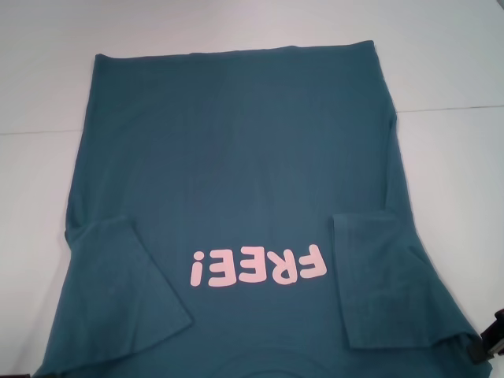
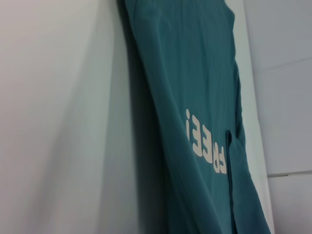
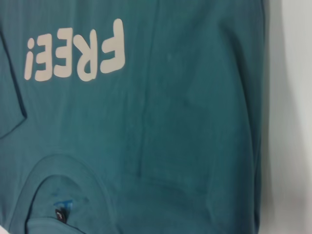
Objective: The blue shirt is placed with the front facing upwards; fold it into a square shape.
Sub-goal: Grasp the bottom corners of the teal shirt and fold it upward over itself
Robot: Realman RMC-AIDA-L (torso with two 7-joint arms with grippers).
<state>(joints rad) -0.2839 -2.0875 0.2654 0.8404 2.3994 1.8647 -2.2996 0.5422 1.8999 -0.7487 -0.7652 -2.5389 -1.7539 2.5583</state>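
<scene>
Head view: blue shirt (image 1: 236, 173) lies front up on the white table (image 1: 441, 205), collar end nearest the robot, hem at the far side. Pink print (image 1: 258, 268) reads upside down from here. Both short sleeves are folded inward onto the body: left sleeve (image 1: 126, 283), right sleeve (image 1: 378, 276). A dark piece of the right gripper (image 1: 494, 340) shows at the near right edge, just beside the shirt's corner; I cannot tell how its fingers are set. Left gripper is out of sight in all views. Right wrist view: round collar (image 3: 63, 195) with a small dark label (image 3: 62, 213) inside, print beyond it.
</scene>
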